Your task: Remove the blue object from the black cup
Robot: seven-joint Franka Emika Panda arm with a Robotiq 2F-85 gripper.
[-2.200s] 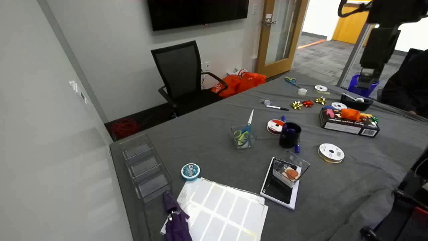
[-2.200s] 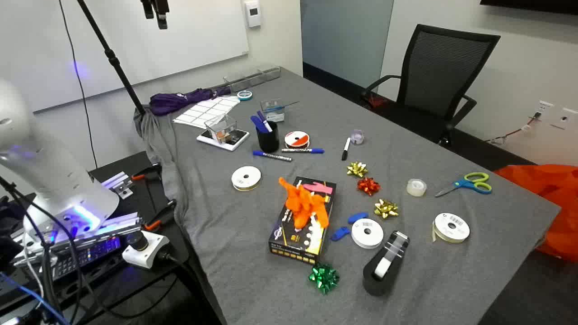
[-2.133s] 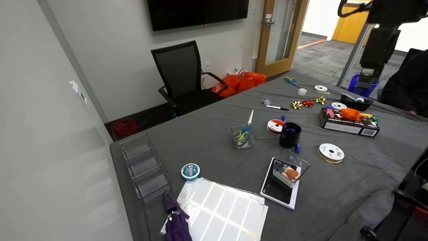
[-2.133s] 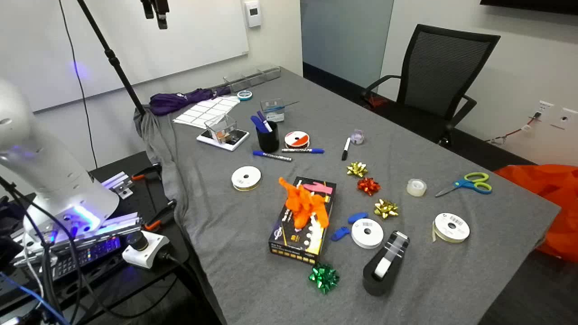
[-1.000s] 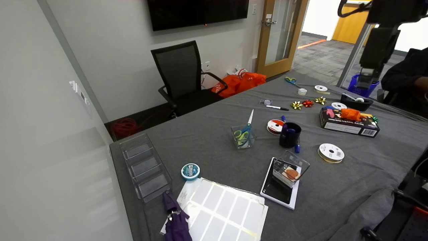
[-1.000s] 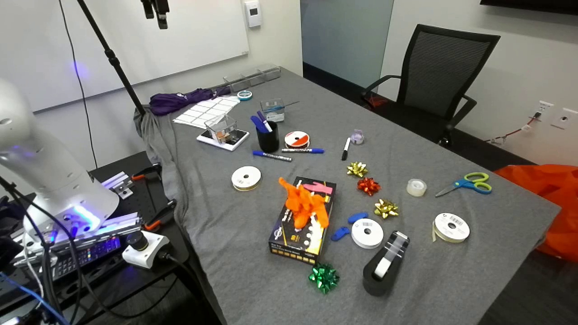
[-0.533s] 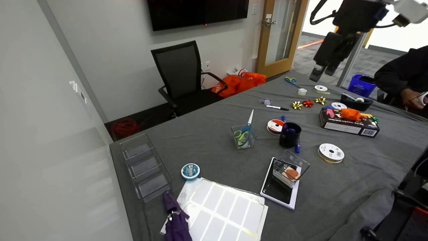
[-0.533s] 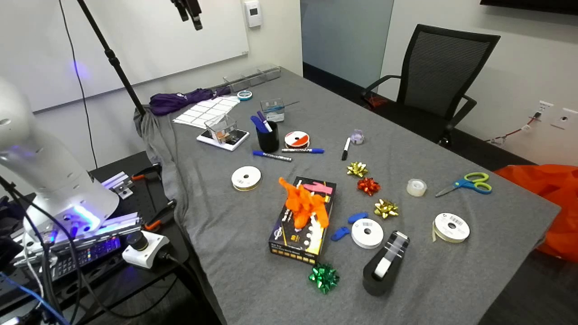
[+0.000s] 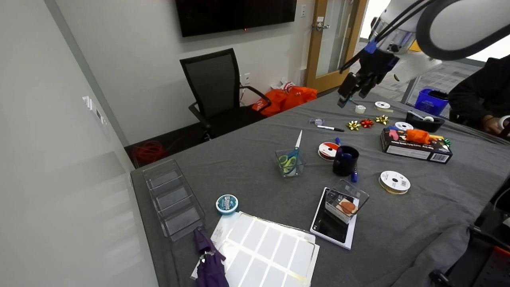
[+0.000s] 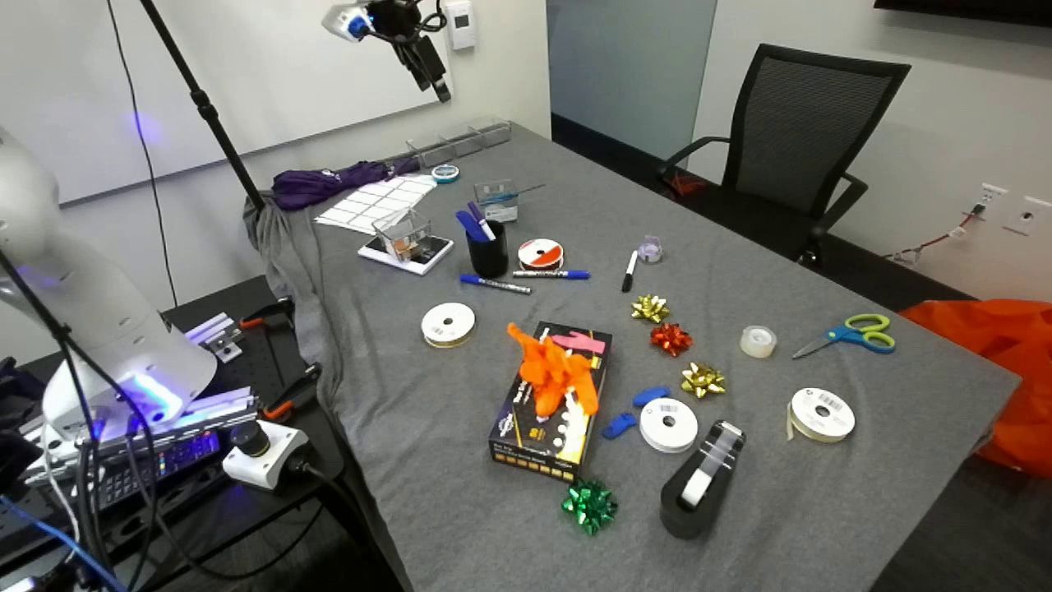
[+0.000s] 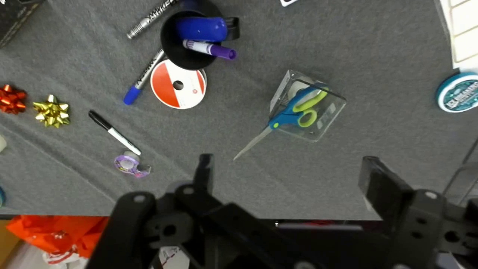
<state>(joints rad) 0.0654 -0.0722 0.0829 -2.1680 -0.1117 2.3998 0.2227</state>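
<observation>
Blue object (image 11: 201, 28), tilted in cup (image 10: 490, 257), long axis slanting up and out, glossy, blunt-ended, gripper (image 11: 287, 158) jaws apart

In an exterior view the tool (image 9: 352, 99) now slants across the far edge of the counter (image 9: 243, 171); it uncovers the blue bin (image 9: 430, 102) and hides most of the scissors (image 10: 859, 334). More of the white arm (image 9: 470, 24) enters the frame. The hand (image 9: 492, 125) of the person (image 9: 480, 89) in black now has a white roll (image 9: 504, 122) in it. In an exterior view the tool (image 10: 435, 90) shows lower and farther right, close to the wall thermostat (image 10: 462, 29), and the black cables (image 10: 59, 330) before the arm's base (image 10: 144, 353) hang differently.
</observation>
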